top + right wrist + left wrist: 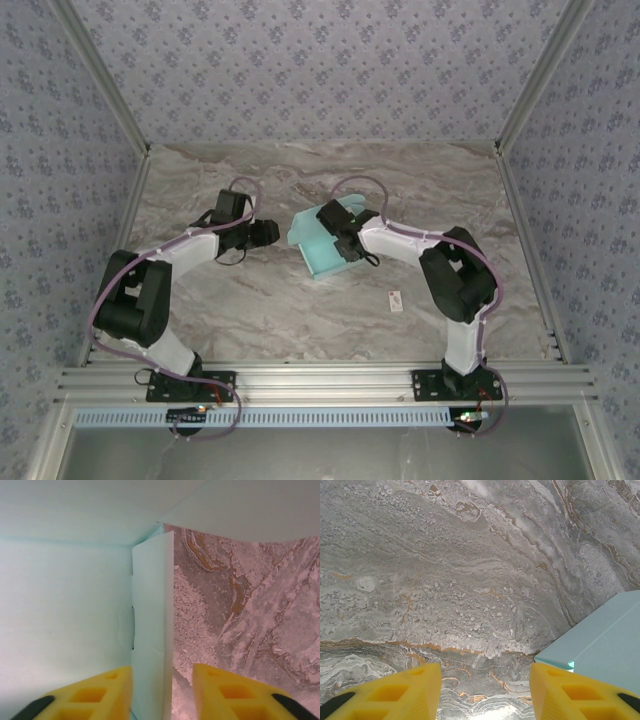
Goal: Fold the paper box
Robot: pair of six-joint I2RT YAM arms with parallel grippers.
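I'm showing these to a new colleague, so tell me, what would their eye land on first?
The pale turquoise paper box, partly folded up at the middle of the marble table, stands out most. The right gripper is open right at it, and an upright flap shows in the gap between its yellow fingers. The left gripper is open over bare marble, just beside the box's corner.
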